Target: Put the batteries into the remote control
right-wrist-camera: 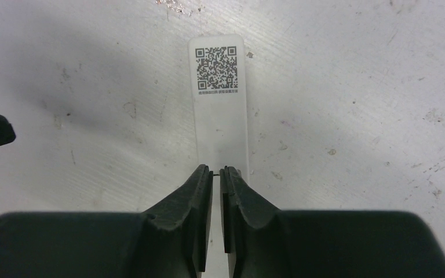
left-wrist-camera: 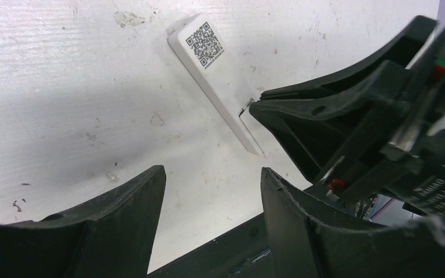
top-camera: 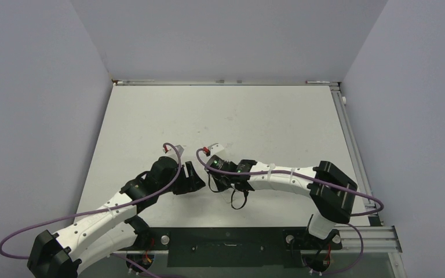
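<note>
- Fingers (right-wrist-camera: 191, 202) on our right gripper (right-wrist-camera: 216, 172) are pinched nearly together with just a slit between them, tips at the near end of the remote control (right-wrist-camera: 220, 116). Something thin and dark sits in that slit, and we honestly can't tell what.
- Our left gripper (left-wrist-camera: 211, 171) hangs just beside it, jaws spread, nothing in them.
- Remote lies flat on the table (right-wrist-camera: 353, 116), running away from the right tips, with the QR sticker (right-wrist-camera: 216, 68) face up at the far end.
- Handling guess: light, stiff, slick plastic, so it'll probably skate if poked. We'd clamp the long edges mid-body and leave the near end free.
- Batteries: can't spot them in any view.
</note>
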